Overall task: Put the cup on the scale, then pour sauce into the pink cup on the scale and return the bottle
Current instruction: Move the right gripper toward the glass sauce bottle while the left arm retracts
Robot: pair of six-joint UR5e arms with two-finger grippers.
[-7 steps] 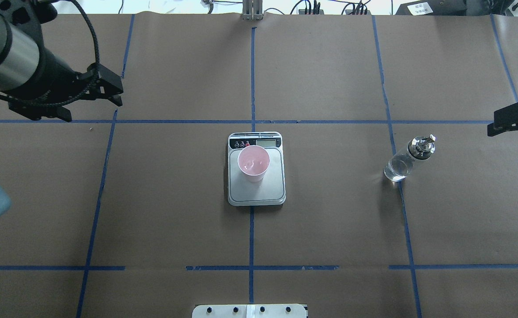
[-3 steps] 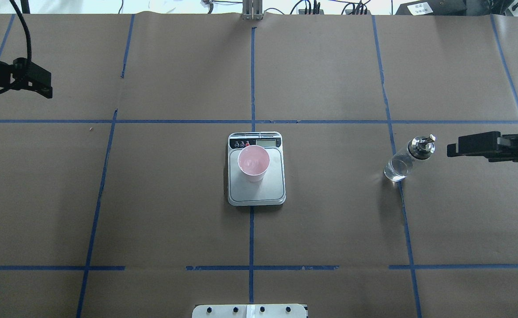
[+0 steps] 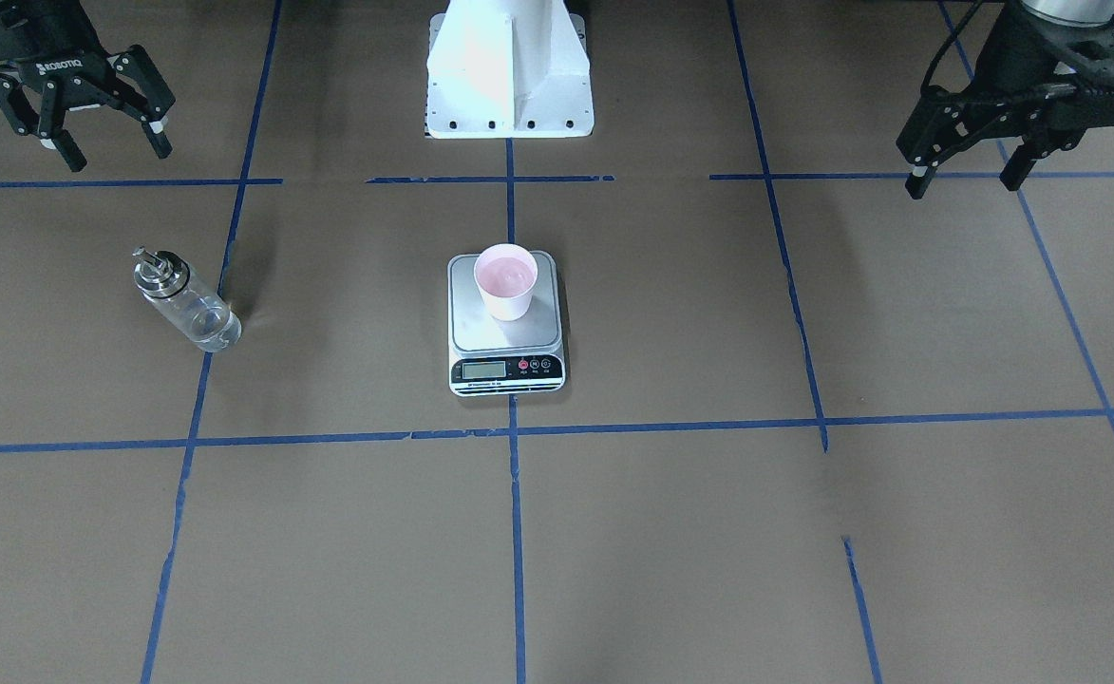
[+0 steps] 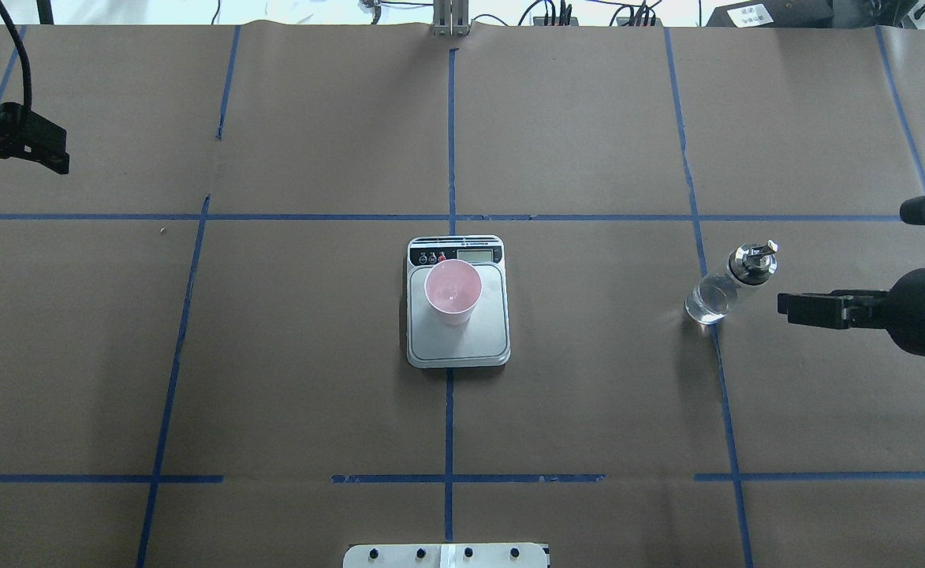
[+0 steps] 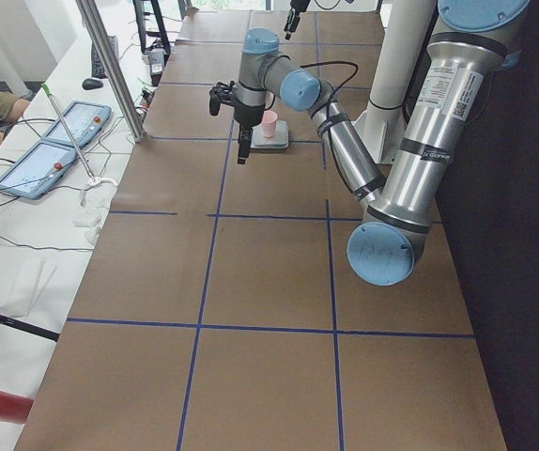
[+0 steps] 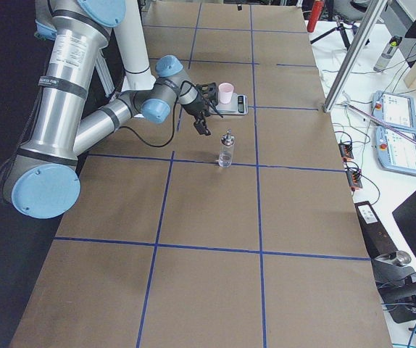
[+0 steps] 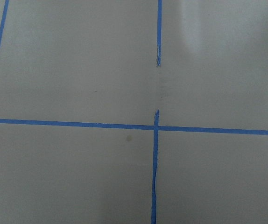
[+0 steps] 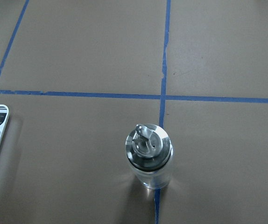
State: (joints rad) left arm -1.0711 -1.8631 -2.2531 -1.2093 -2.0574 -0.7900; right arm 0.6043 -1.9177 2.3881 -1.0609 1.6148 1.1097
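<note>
The pink cup [image 3: 505, 280] [image 4: 453, 292] stands upright on the rear part of the scale's steel plate [image 3: 481, 334] [image 4: 479, 341] at the table's middle. The clear bottle [image 3: 186, 302] [image 4: 726, 285] with its silver cap stands upright on a blue tape line, apart from the scale. It shows from above in the right wrist view [image 8: 149, 156]. My right gripper [image 3: 115, 152] [image 4: 793, 306] is open and empty, beside the bottle and apart from it. My left gripper [image 3: 965, 180] [image 4: 46, 154] is open and empty, far off at the left side.
Brown paper with blue tape lines covers the table [image 4: 588, 410]. The white robot base [image 3: 509, 76] stands at the table's edge. A metal post [image 5: 110, 66] and tablets [image 5: 53, 141] sit on the operators' side.
My left arm has drawn back to the overhead view's left edge. My right gripper has come in from the right edge toward the bottle. Cup, scale and bottle have not moved.
</note>
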